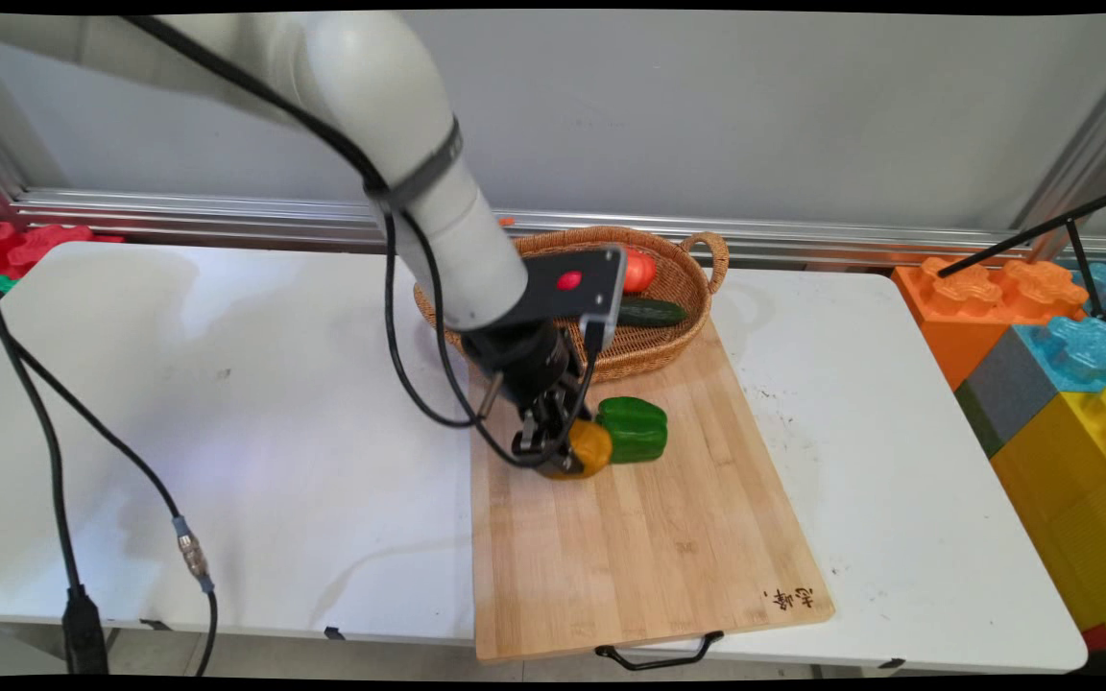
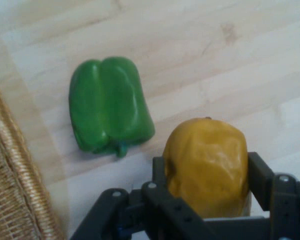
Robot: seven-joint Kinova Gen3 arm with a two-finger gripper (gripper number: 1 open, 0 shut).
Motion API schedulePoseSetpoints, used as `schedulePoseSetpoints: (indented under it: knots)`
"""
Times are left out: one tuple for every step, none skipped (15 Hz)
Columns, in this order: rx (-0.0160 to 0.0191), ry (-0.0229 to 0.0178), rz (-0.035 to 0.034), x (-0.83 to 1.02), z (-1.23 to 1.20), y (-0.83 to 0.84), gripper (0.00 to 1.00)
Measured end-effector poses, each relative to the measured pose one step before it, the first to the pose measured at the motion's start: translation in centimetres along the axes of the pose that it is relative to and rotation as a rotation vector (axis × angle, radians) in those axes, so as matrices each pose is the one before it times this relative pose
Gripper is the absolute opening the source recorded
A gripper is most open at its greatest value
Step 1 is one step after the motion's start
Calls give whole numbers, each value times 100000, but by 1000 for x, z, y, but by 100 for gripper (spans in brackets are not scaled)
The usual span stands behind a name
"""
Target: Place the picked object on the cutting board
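Observation:
My gripper [image 1: 553,447] is down on the wooden cutting board [image 1: 654,547], shut on a yellow-orange bell pepper [image 1: 586,449]. In the hand view a finger [image 2: 159,172] presses each side of that pepper [image 2: 207,167], which fills the gap of the gripper [image 2: 208,162]. A green bell pepper [image 1: 634,428] lies on its side on the board just right of the yellow one, touching or nearly touching it. The hand view shows the green pepper [image 2: 109,105] up and to the left on the board [image 2: 230,60].
A wicker basket [image 1: 683,261] stands at the board's far end, holding a red tomato [image 1: 638,271] and a dark cucumber [image 1: 652,311]; its rim [image 2: 10,185] shows in the hand view. Big coloured blocks [image 1: 1062,355] are stacked at the table's right, red ones [image 1: 15,245] far left.

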Motion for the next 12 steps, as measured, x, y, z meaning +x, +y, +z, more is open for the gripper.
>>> schedulePoseSetpoints:
  knots:
    - [46, -978, -138, -492, 971, -34, 0]
    - [63, -708, -78, -373, 744, -36, 0]
    - [53, -451, -64, -245, 483, -22, 0]
    - [34, -566, 27, -345, 729, -25, 0]
    - [48, -435, 88, -272, 565, -13, 0]
    - [246, -351, 172, -258, 533, -30, 0]
    - [268, -260, 253, -154, 417, -47, 0]
    - [307, -122, 237, -83, 255, -59, 0]
    - [372, 134, 376, 8, 131, -60, 100]
    - [195, 342, 449, 150, -2, -46, 100]
    - [430, 553, 238, 216, -178, -74, 100]
    - [541, 721, -174, 337, -394, -106, 100]
